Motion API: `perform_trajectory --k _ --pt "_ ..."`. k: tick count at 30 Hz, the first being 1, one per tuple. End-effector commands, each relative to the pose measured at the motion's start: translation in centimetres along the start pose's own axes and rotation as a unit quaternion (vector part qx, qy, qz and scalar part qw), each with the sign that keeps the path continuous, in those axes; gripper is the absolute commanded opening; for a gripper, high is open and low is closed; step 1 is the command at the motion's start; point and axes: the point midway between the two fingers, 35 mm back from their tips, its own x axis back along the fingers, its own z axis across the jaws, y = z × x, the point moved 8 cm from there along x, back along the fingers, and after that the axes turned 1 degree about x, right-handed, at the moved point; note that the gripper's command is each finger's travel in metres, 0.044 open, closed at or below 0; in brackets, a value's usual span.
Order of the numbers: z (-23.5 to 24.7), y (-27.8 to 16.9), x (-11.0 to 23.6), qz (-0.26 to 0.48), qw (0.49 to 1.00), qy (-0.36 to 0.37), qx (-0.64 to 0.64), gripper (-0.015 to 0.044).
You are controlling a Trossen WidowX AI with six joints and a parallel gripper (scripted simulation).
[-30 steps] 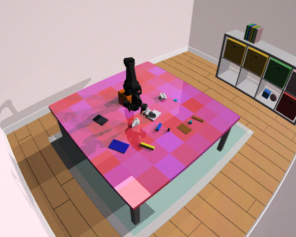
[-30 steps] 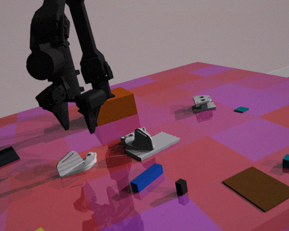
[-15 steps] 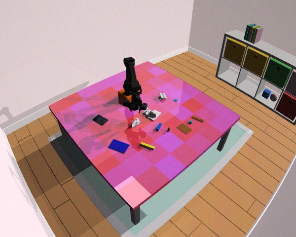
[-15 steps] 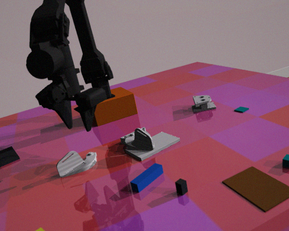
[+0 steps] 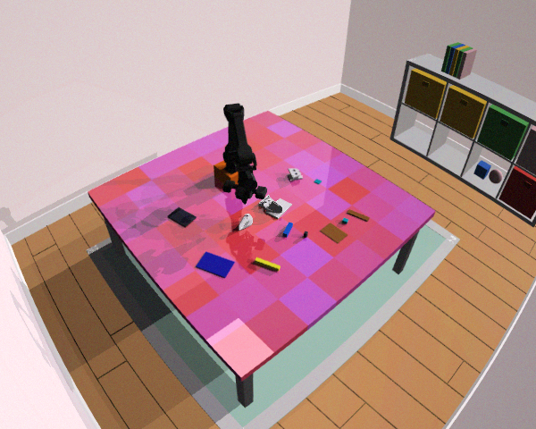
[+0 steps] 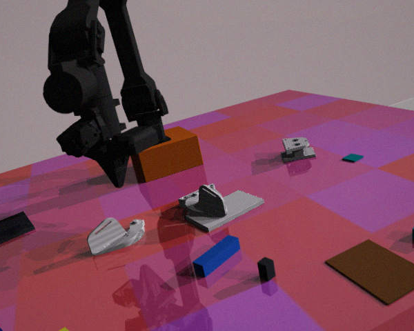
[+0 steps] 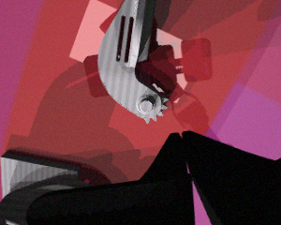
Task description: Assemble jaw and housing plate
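hand [image 5: 245, 201] [image 6: 119, 185] [image 7: 180, 141] closed, fingertips together, nothing between them. it hangs above the worktop [image 5: 307, 256] [image 6: 342, 227], left of centre in the exterior view, pointing down.

loose jaw [image 5: 246, 222] [image 6: 109, 235] [image 7: 117, 80]: lower left in exterior, upper middle in wrist. lies on the worktop, slotted wall standing up, toothed end towards the fingertips in wrist. hand not touching it.

base [image 5: 283, 207] [image 6: 241, 206] [image 7: 11, 169]: flat on the worktop, centre of exterior, lower left in wrist, apart from the loose jaw. other jaw [image 5: 271, 204] [image 6: 210, 203] sits on its left end. can't make out the free pin. teeth not meshed, jaws well apart.

housing plate [image 5: 294, 172] [image 6: 295, 143], by its two holes: upper right in exterior, raised on a pale support, off the base. so housing not closed.

around: orange block [image 5: 224, 176] [image 6: 170, 156] behind the hand, blue bar [image 5: 288, 230] [image 6: 217, 255] and small black block [image 5: 305, 234] [image 6: 266, 269] below the base in exterior, brown plate [image 5: 333, 231] [image 6: 378, 272] lower right.
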Motion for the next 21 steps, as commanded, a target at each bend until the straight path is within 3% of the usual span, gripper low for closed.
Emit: perform_trajectory --k 1,12,21 --pt "0.02 0.06 0.1 -0.001 1.0 0.001 0.0 0.0" --pt "0.02 0.06 0.1 -0.001 1.0 0.001 0.0 0.0" --pt "0.0 0.01 0.01 0.0 1.0 0.0 0.0 0.0236"
